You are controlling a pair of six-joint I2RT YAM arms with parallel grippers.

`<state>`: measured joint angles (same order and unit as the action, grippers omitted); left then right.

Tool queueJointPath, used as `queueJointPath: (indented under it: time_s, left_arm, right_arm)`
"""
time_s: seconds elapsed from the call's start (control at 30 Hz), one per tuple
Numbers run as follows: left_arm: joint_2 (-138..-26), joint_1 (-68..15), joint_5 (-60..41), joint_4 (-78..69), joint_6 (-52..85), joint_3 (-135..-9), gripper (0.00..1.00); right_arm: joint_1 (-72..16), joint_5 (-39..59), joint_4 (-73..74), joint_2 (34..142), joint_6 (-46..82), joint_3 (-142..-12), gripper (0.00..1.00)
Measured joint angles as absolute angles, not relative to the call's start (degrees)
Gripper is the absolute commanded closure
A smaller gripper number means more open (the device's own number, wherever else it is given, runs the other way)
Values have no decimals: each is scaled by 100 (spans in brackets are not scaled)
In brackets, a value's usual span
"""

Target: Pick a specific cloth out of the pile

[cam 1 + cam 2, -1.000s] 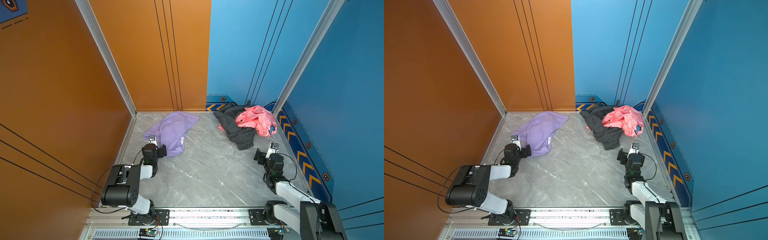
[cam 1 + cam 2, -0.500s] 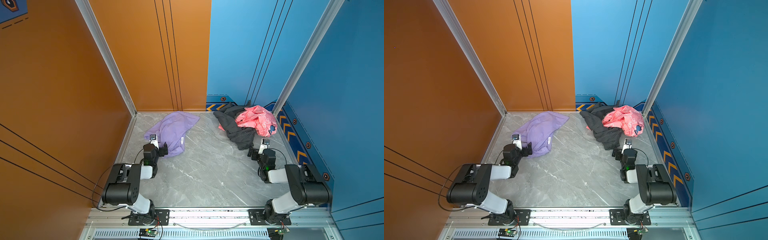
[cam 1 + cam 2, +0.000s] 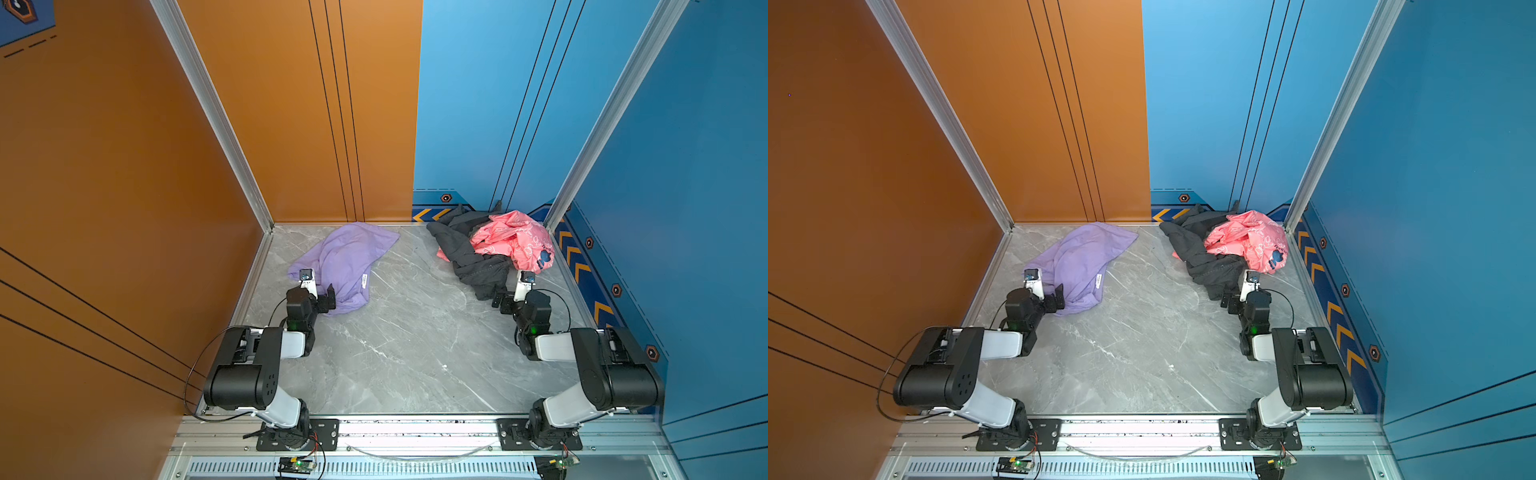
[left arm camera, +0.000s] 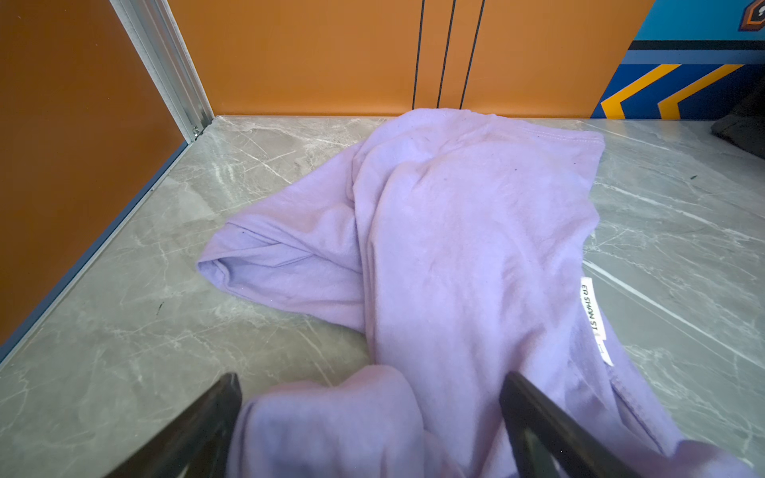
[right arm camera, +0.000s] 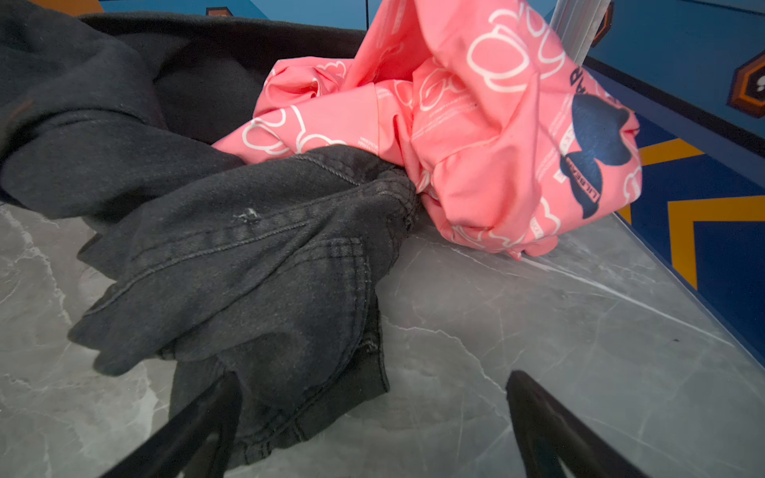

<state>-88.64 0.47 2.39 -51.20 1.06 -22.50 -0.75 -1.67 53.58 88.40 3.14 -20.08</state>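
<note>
The cloth (image 3: pixel 345 257) is laid well apart from the pile (image 3: pixel 511 243). Both arms are folded low, jaws spread: the left gripper (image 4: pixel 372 414) is set astride the cloth's edge, the right gripper (image 5: pixel 372 414) at the pile's edge

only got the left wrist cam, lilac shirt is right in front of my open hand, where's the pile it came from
observer: the pile sits in the far right corner, well apart from the lilac shirt.
operator: what's in it
observer: a dark grey garment with a pink printed one bunched partly on top of it.
operator: what's the other arm doing
observer: the right hand is open and low at the grey garment's near edge, gripping nothing.
</note>
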Motion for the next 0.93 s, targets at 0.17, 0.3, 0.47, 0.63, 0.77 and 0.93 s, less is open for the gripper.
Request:
queueJointPath:
  time_s: [0.17, 0.3, 0.47, 0.63, 0.77, 0.93]
  left_arm:
    - [-8868, -5, 276, -5129, 82, -2250, 2]
    - [-8875, -12, 296, -5127, 82, -2250, 2]
    - [-8875, -12, 296, -5129, 82, -2250, 2]
    - [-8875, -12, 296, -5129, 82, -2250, 2]
    - [-8895, -12, 296, -5129, 82, -2250, 2]
    - [-8897, -12, 296, -5131, 82, -2250, 2]
  right_arm:
    - [-75, -145, 5358, 8840, 314, -2010, 0]
    - [-75, -145, 5358, 8840, 314, -2008, 0]
    - [-64, -134, 5356, 8840, 316, -2010, 0]
    - [-60, -123, 5356, 8840, 316, -2010, 0]
    - [-60, -123, 5356, 8840, 316, -2010, 0]
    - [-60, -123, 5356, 8842, 316, -2010, 0]
